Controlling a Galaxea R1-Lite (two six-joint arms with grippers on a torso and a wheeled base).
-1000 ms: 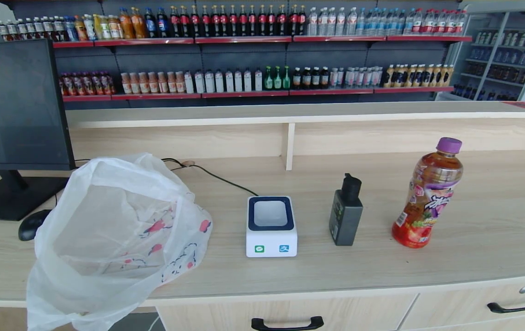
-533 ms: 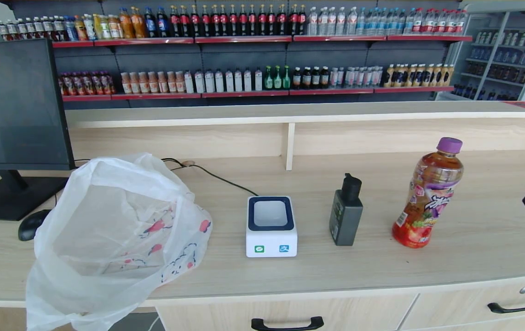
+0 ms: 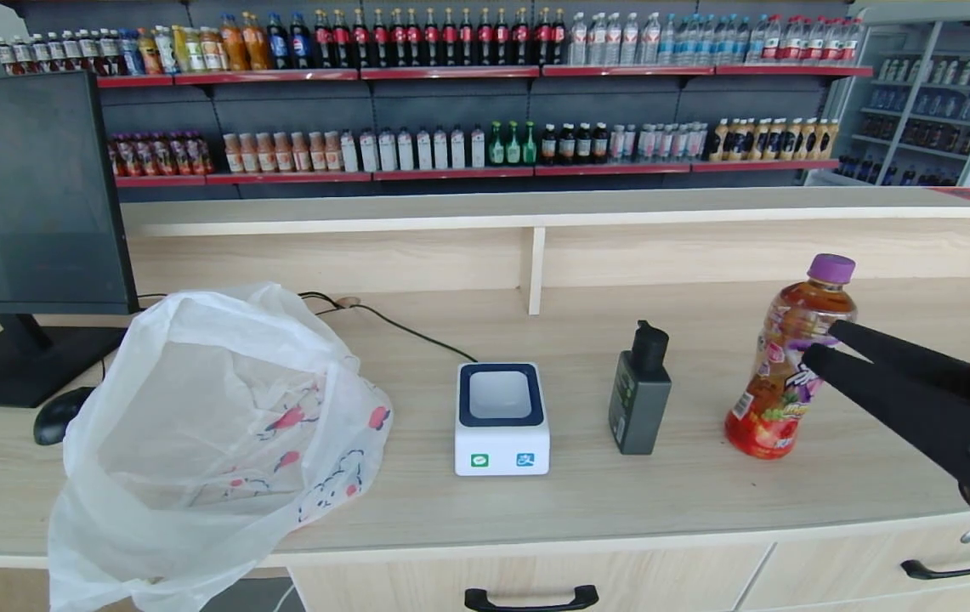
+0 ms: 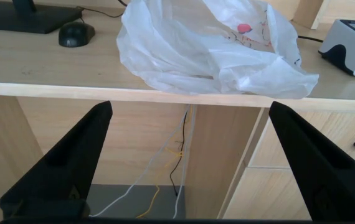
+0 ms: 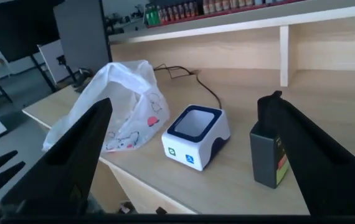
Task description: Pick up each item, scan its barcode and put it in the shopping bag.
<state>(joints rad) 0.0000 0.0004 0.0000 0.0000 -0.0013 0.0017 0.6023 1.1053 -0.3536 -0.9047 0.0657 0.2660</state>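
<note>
two items stand on the worktop (image 3: 706, 489) right of the scanner (image 3: 502, 418): dark pump bottle (image 3: 639, 393), then juice bottle (image 3: 778, 374). right jaws are spread beside the juice bottle; left jaws are spread near the shopping bag (image 3: 212, 425), above worktop level.

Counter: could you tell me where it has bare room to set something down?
Bare wood lies behind the dark bottle and juice bottle, up to the raised shelf, and along the front edge before the scanner. A narrower gap separates scanner and dark bottle. Crowded: the left end with shopping bag, mouse and monitor; the open right gripper crowds the juice bottle.
</note>
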